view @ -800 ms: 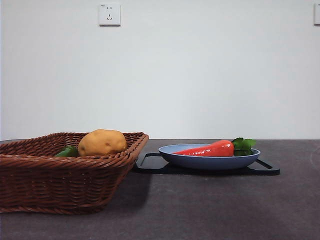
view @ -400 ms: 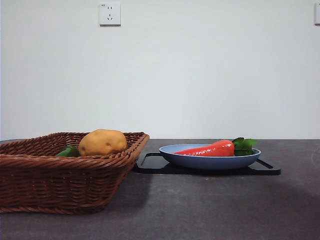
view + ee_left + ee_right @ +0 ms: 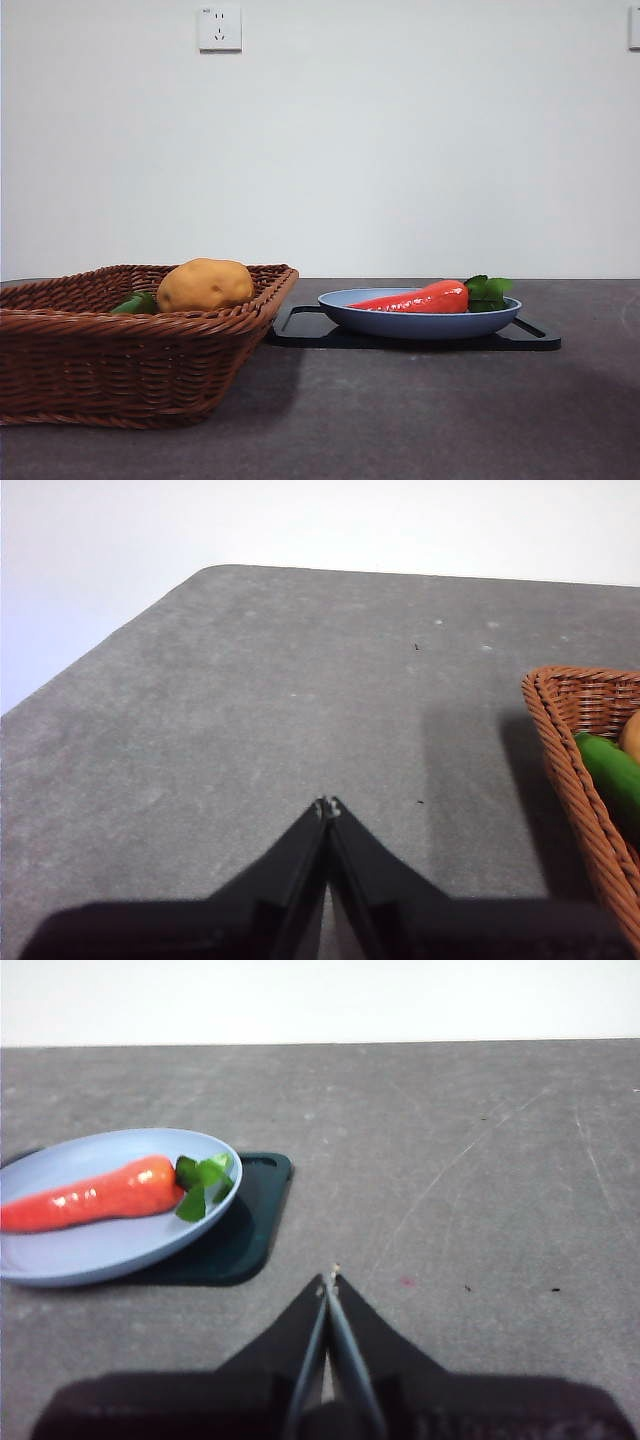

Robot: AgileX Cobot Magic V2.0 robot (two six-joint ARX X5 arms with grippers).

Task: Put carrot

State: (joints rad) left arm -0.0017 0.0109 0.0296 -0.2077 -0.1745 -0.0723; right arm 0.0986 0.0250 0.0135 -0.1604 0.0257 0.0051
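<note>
- On the right part of the table (image 3: 420, 420), the carrot (image 3: 420, 298) lies flat inside a shallow blue plate (image 3: 420, 322). Its thin tip points left and its green leaves (image 3: 488, 291) are at the right end, over the plate's rim.
- The blue plate stands on a black mat (image 3: 400, 340), which lies flat on the dark grey table top.
- At the left and nearer stands a brown wicker basket (image 3: 120, 360). Inside it there is a tan-yellow potato (image 3: 204, 284), and just beside the potato on its left a green vegetable (image 3: 135, 304) shows a little above the rim.
- The basket's right corner is near the left edge of the mat; I cannot tell whether they touch.
- The right gripper (image 3: 329, 1280) has its two black jaws closed together and holds nothing. It hangs above bare table, apart from the plate, on the side of the carrot's leaves.
- The left gripper (image 3: 327, 806) also has its jaws pressed together, with nothing between them. It is over bare table beside the basket, whose rim and green vegetable show at the edge of the left wrist view.
- On the white wall (image 3: 400, 150) behind the table is a white socket (image 3: 219, 28), high and to the left.
</note>
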